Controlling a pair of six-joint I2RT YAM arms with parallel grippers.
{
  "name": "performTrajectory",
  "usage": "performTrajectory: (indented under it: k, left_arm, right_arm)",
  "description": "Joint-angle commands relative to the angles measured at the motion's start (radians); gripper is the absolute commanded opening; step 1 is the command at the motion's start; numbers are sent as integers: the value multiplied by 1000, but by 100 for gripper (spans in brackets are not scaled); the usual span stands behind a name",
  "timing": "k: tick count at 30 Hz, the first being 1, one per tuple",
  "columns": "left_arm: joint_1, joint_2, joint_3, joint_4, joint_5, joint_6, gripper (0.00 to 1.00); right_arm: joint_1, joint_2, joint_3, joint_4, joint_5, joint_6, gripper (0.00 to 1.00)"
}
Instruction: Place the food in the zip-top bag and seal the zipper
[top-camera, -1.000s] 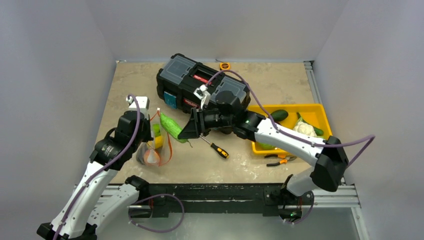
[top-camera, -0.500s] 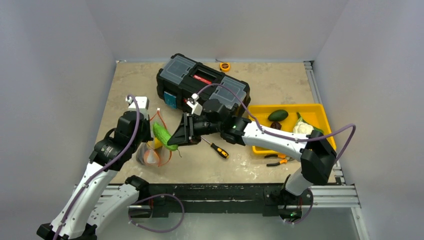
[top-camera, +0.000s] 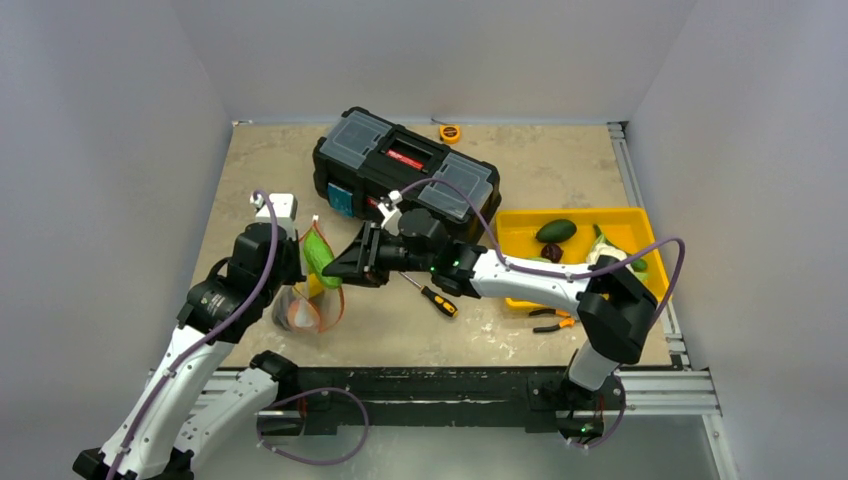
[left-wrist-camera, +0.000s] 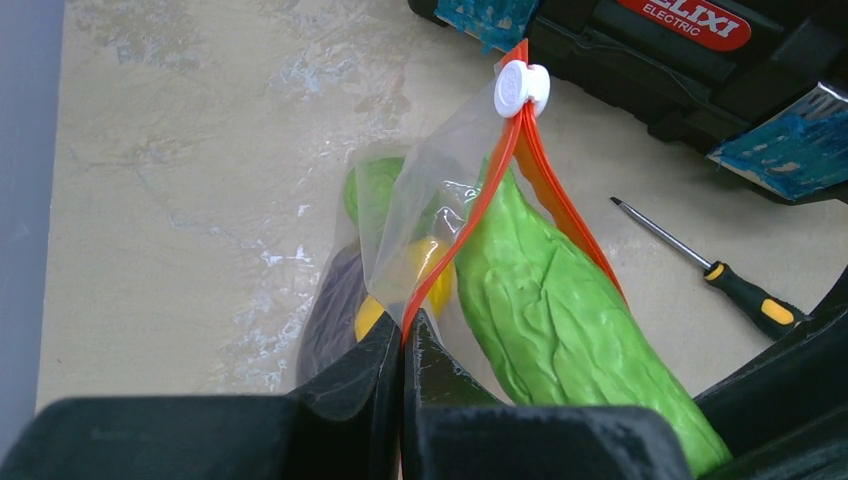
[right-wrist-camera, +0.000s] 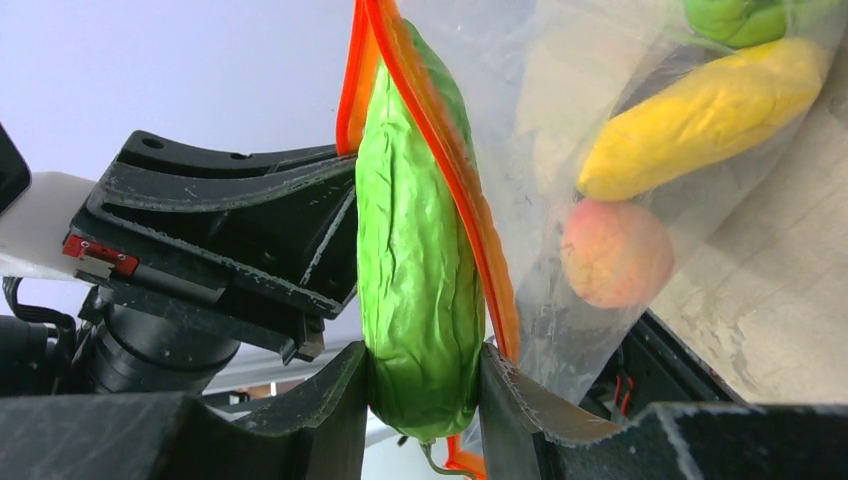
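Worked on a mottled beige table (top-camera: 560, 170) between grey walls, with a black toolbox (top-camera: 400, 165) at the back. Pinched the zip-top bag (left-wrist-camera: 430, 190) by its zipper (left-wrist-camera: 480, 215) in the left gripper (left-wrist-camera: 403, 340), clamped tight on the orange rim, mouth raised beside the toolbox. Gripped the long green vegetable (right-wrist-camera: 415, 260) firmly in the right gripper (right-wrist-camera: 425, 400), nose between the two orange lips. Probably needed a push along the bag's length, clear of the strip, with release only once down among the yellow piece (right-wrist-camera: 700, 110) and reddish piece (right-wrist-camera: 612, 255). Stretched the right arm low and leftward across the table. Kept the left arm bent at the elbow, wrist tipped down.
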Motion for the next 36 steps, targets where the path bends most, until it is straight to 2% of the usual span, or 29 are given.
performTrajectory:
  k: [1, 10, 17, 19, 30, 36]
  left_arm:
    - [2, -6, -1, 22, 9, 12, 0]
    - [2, -5, 0, 22, 10, 13, 0]
    - [3, -4, 0, 22, 10, 13, 0]
    - [2, -5, -1, 22, 11, 13, 0]
    - [2, -6, -1, 22, 7, 12, 0]
    - [2, -3, -1, 22, 9, 13, 0]
  right_arm:
    - [35, -7, 29, 80, 107, 24, 8]
    - [48, 13, 66, 19, 200, -51, 28]
    - [72, 12, 87, -21, 248, -154, 55]
    - [76, 13, 91, -28, 255, -175, 60]
    - [90, -37, 103, -91, 306, -313, 61]
    - [90, -107, 120, -172, 343, -526, 61]
